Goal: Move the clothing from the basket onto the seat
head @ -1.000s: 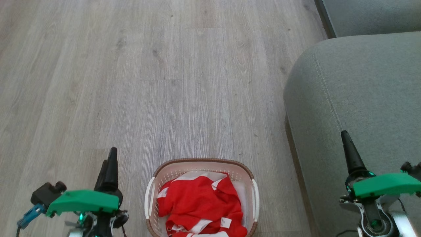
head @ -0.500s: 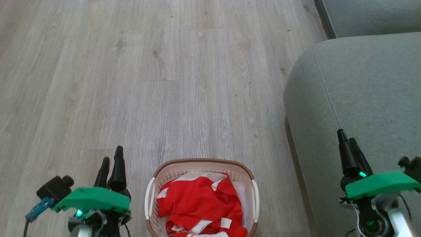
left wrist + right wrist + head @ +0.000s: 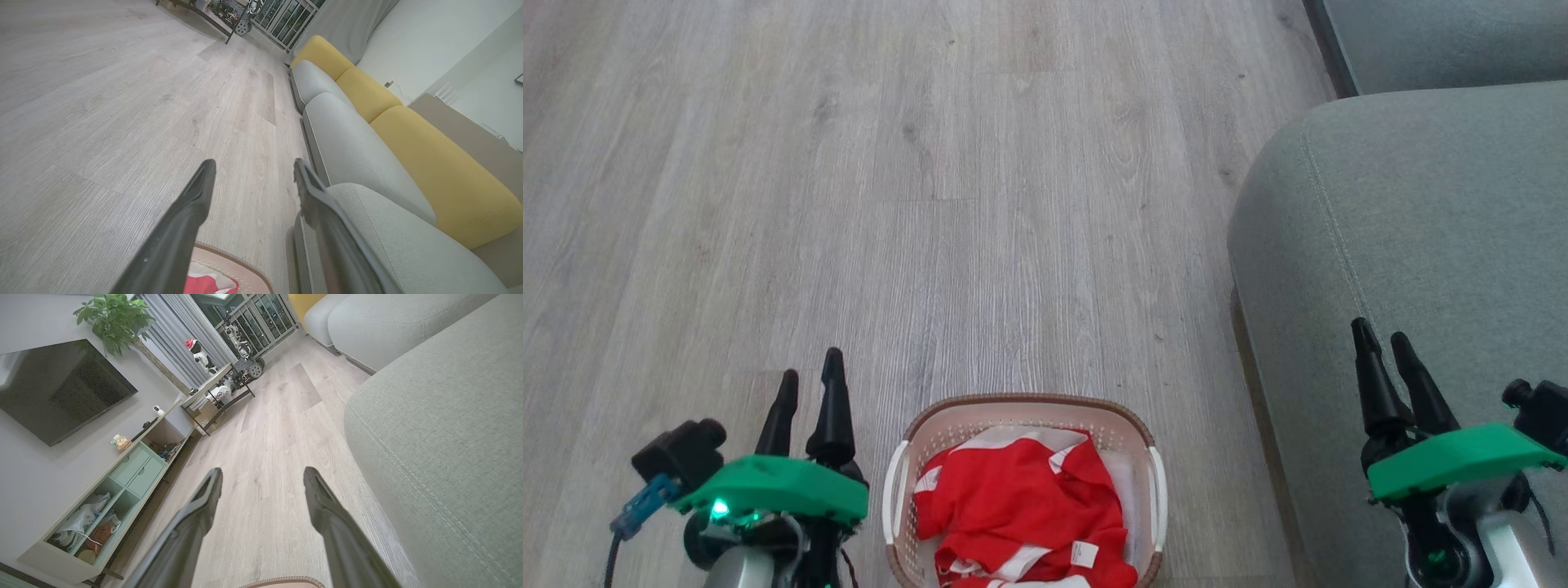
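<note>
Red clothing (image 3: 1021, 510) with white stripes and a small white label lies bunched in the cream basket (image 3: 1021, 408) at the bottom centre of the head view. The basket's brown rim (image 3: 241, 265) and a bit of red fabric (image 3: 204, 283) show in the left wrist view. My left gripper (image 3: 810, 377) is open, left of the basket and above the floor. My right gripper (image 3: 1382, 336) is open over the grey seat (image 3: 1421, 204), right of the basket. Both hold nothing. The seat (image 3: 449, 428) also fills the right of the right wrist view.
Pale wood floor (image 3: 931, 204) stretches ahead. A second grey cushion (image 3: 1445, 41) lies beyond the seat. Yellow back cushions (image 3: 441, 171) line the sofa. A TV unit with green drawers (image 3: 135, 469) and a small table (image 3: 212, 388) stand along the far wall.
Both grippers have stayed open. The left gripper has shifted a little toward the basket, and the right one slightly inward.
</note>
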Robot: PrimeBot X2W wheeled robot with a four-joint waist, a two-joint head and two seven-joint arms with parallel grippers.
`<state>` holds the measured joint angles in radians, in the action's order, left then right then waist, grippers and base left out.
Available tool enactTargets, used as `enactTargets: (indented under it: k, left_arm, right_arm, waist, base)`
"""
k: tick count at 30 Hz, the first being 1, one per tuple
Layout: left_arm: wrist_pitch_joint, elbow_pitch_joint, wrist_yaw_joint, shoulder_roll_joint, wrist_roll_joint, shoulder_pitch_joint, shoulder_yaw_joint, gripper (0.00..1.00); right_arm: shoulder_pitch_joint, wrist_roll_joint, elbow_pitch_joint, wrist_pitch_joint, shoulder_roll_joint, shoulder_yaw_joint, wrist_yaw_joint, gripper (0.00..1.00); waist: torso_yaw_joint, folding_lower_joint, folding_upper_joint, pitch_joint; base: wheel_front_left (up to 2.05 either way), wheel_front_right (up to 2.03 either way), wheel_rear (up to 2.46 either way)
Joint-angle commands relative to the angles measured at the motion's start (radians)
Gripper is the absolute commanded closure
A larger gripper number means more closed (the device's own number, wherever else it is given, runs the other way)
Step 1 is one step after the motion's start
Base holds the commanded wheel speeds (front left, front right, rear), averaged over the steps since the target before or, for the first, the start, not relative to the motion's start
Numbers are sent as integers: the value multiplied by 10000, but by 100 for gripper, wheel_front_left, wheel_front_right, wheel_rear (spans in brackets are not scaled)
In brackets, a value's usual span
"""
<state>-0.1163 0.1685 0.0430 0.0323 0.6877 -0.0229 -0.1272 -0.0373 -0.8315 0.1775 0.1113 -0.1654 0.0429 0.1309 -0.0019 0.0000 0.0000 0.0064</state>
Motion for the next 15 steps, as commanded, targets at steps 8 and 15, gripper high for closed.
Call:
enactTargets:
  k: [8,15]
  left_arm:
    - [-322,-556,156,139,-1088,-575,-32,0]
    - [-527,-703,310,146,-1900,-591,-193,0]
  right_arm:
    - [-523,942,-500,354,-370,295,-1,0]
    - [-529,1602,-549,562,-490,438,-1,0]
  waist:
    - [-29,0,0,5]
    - [-55,0,0,28]
  base:
    - [0,0,0]
    - [0,0,0]
